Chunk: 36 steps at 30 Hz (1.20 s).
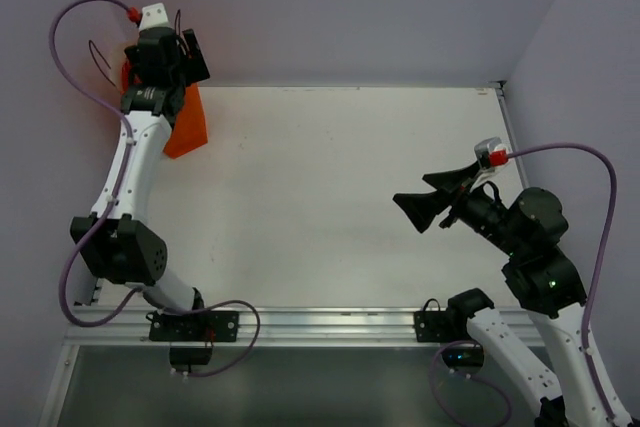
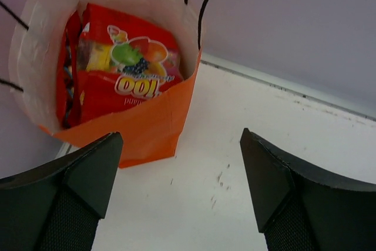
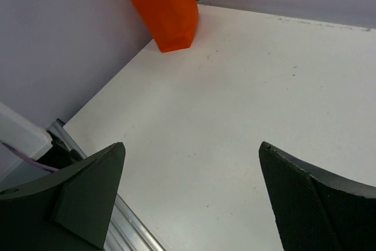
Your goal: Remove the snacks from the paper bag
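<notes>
The orange paper bag [image 1: 187,129] stands in the far left corner of the table, against the wall. In the left wrist view I look down into the paper bag [image 2: 144,136]; its mouth is open and its thin dark handles [image 2: 201,4] stick up. Red snacks [image 2: 126,72] with a fruit print stand upright inside, and further packets behind them are mostly hidden. My left gripper [image 1: 192,55] hovers above and just in front of the bag's mouth, open and empty [image 2: 181,138]. My right gripper [image 1: 412,192] hangs open over the right side of the table, empty [image 3: 191,145], pointing towards the distant paper bag [image 3: 167,10].
Lilac walls close off the left, far and right sides of the white table [image 1: 330,197]. A metal rail [image 1: 320,322] runs along the near edge, with both arm bases on it. A purple cable [image 1: 75,57] loops beside the left arm.
</notes>
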Each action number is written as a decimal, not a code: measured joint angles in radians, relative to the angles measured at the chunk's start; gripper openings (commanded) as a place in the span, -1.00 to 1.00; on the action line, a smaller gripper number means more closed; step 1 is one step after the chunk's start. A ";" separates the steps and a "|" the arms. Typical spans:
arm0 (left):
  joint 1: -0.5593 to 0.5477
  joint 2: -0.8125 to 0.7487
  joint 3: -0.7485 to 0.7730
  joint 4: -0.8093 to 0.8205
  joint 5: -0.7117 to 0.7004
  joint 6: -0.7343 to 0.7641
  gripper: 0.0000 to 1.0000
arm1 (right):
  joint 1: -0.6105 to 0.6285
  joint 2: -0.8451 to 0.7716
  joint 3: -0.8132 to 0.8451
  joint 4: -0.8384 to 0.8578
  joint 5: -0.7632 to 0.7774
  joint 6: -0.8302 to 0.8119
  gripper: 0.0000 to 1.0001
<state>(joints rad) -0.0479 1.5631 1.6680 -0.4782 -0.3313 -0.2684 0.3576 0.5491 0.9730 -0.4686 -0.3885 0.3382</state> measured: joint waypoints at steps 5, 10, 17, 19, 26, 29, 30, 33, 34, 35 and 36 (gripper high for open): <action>0.019 0.200 0.151 0.081 0.011 0.049 0.59 | 0.000 0.001 -0.024 0.001 -0.048 0.003 0.98; 0.063 0.353 0.238 0.133 0.043 0.079 0.38 | 0.000 0.002 -0.038 0.002 -0.058 0.003 0.98; 0.099 0.472 0.300 0.166 0.126 0.134 -0.06 | 0.000 0.018 -0.061 0.001 -0.060 0.006 0.98; 0.098 0.477 0.301 0.169 0.154 0.146 -0.31 | 0.000 0.025 -0.063 0.000 -0.060 0.006 0.98; 0.097 0.475 0.297 0.169 0.251 0.180 -1.00 | 0.000 0.034 -0.065 0.000 -0.060 0.006 0.98; 0.098 0.458 0.278 0.163 0.284 0.185 -1.00 | 0.000 0.034 -0.065 0.000 -0.060 0.006 0.98; 0.099 0.446 0.267 0.158 0.297 0.185 -1.00 | 0.000 0.034 -0.065 0.000 -0.060 0.006 0.98; 0.097 0.397 0.225 0.119 0.339 0.185 -1.00 | 0.000 0.034 -0.065 0.000 -0.060 0.006 0.98; 0.089 0.376 0.209 0.098 0.351 0.186 -1.00 | 0.000 0.033 -0.065 0.000 -0.060 0.006 0.98; 0.080 0.351 0.189 0.077 0.356 0.188 -1.00 | 0.000 0.032 -0.065 0.001 -0.060 0.006 0.98; 0.064 0.327 0.170 0.051 0.358 0.197 -1.00 | 0.000 0.031 -0.065 0.001 -0.060 0.006 0.98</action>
<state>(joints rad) 0.0166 1.8904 1.8378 -0.4271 0.0269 -0.0711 0.3580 0.5800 0.9081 -0.4679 -0.4484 0.3447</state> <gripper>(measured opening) 0.012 0.990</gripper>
